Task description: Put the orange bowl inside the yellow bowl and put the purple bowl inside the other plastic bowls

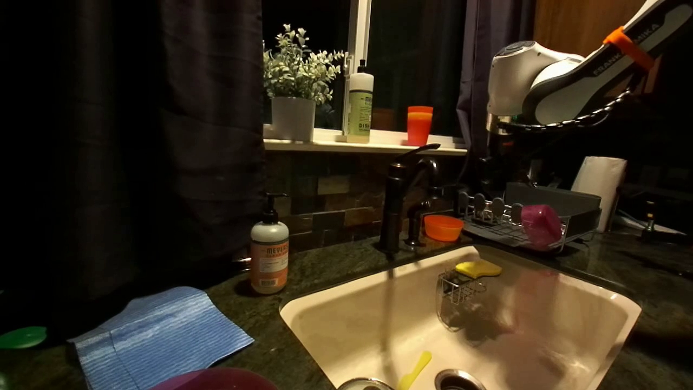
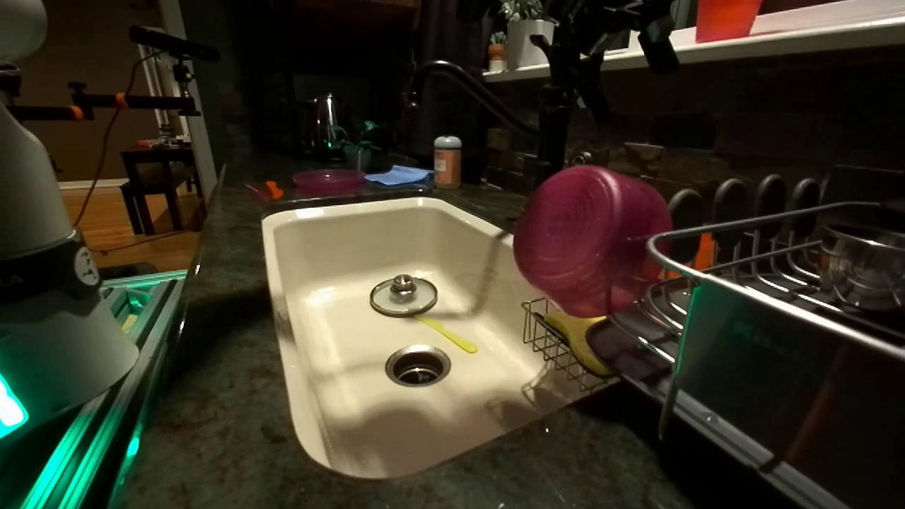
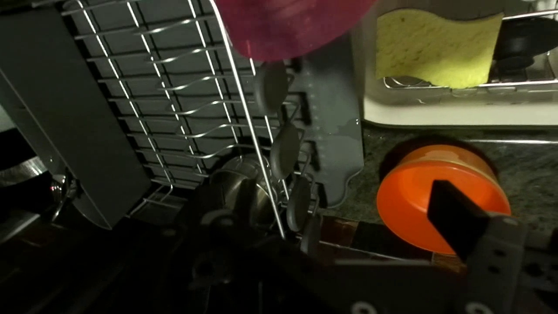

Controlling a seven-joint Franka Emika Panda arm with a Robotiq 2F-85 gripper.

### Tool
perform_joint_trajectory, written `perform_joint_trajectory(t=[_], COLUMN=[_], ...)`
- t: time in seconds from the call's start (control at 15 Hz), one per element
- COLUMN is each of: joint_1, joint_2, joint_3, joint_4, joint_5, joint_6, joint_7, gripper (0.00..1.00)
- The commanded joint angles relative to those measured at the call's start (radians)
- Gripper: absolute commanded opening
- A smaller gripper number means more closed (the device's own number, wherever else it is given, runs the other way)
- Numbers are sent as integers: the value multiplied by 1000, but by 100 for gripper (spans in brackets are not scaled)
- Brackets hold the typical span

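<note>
In the wrist view the wide-spread hand [image 3: 333, 207] partly hides the orange bowl [image 3: 407, 192], the purple bowl [image 3: 292, 26] cropped

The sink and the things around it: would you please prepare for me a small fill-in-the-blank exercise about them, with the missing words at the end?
1. The purple bowl rests tilted at the dish ____.
2. The orange bowl stands upright on the ____.
3. The glass lid with a knob lies inside the ____.
4. The colour of the cloth is ____.

Missing words: rack; counter; sink; blue.
</note>
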Motion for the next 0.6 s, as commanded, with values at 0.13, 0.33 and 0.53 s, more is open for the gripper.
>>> perform_joint_trajectory(t=[0.13, 0.33, 0.53], joint_1=[-61, -69, -77], joint_2=[-36, -7, 37], joint_3=[27, 35, 43], joint_4=[-45, -12, 44], joint_5=[47, 46, 85], joint_6=[-29, -47, -166], joint_7=[72, 57, 121], gripper=[100, 100, 100])
